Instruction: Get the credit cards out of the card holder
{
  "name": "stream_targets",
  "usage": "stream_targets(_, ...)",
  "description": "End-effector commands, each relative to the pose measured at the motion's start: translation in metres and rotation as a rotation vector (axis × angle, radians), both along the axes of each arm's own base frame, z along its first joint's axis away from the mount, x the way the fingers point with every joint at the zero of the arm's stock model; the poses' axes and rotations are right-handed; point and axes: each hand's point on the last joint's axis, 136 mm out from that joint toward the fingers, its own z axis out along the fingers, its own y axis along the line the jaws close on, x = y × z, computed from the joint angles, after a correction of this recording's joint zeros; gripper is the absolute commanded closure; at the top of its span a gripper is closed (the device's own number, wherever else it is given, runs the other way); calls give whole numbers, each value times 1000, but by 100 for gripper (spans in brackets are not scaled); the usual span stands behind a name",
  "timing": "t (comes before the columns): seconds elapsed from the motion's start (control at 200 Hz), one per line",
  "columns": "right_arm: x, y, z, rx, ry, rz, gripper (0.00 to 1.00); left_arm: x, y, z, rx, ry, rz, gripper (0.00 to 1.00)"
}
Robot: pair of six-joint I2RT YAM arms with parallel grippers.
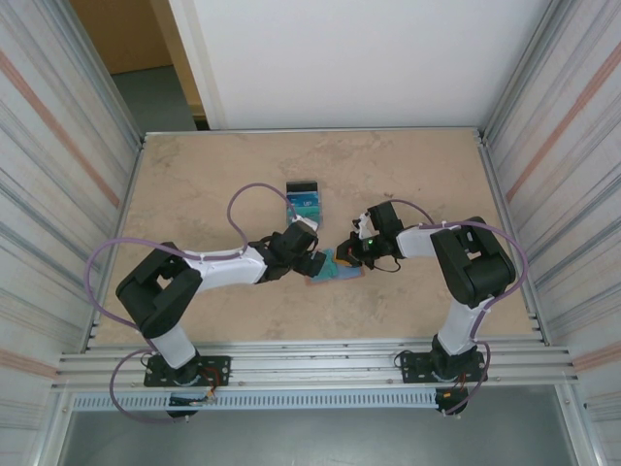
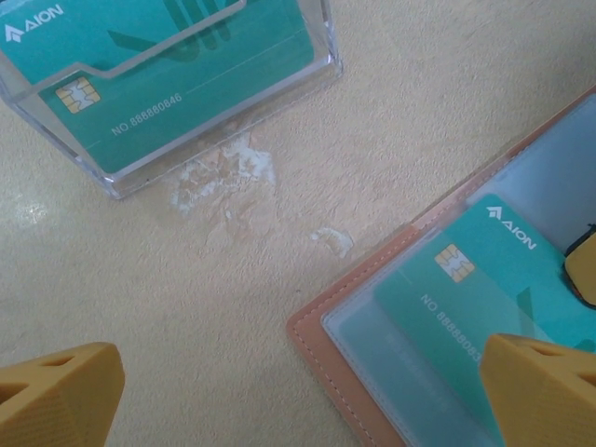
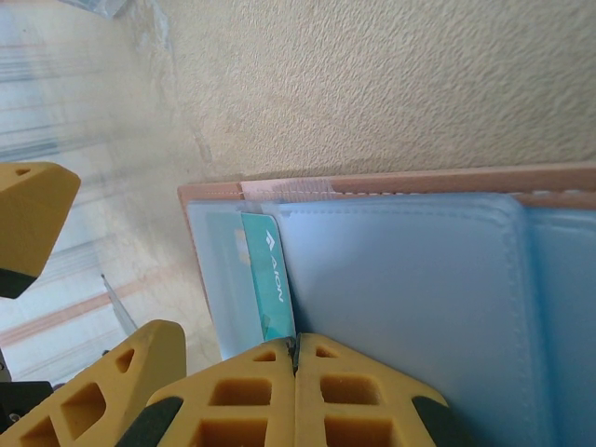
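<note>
- The card holder (image 1: 337, 273) lies open and flat directly beneath both grippers, pockets up. It is soft, light leather and is likely to slide or lift unless pinned.
- The left gripper (image 2: 298, 396) gapes wide and holds nothing, one finger over the holder's corner.
- The right gripper (image 3: 296, 358) is closed, seemingly nipping the card's edge.
- The credit card (image 2: 466, 298) sits slanted in a pocket, its long axis running from the holder's back edge toward its front, a long edge at the right fingers. It is thin, stiff and slick, best pinched at that long edge.
</note>
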Motion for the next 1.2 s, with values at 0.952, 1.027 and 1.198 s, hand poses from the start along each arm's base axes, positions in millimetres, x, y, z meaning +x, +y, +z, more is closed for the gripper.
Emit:
stream_targets(0.952,-6,-6,-3,-24,17,2,98,-14,7,-17,23,136,-37,1)
stream_targets(1.027,-5,-6,-2,-23,14,3,98,-16,10,-20,34,145,-30,1)
stream_targets(1.198,-5,-6,-1,-20,13,3,98,-17,12,-24,40,151,-29,1)
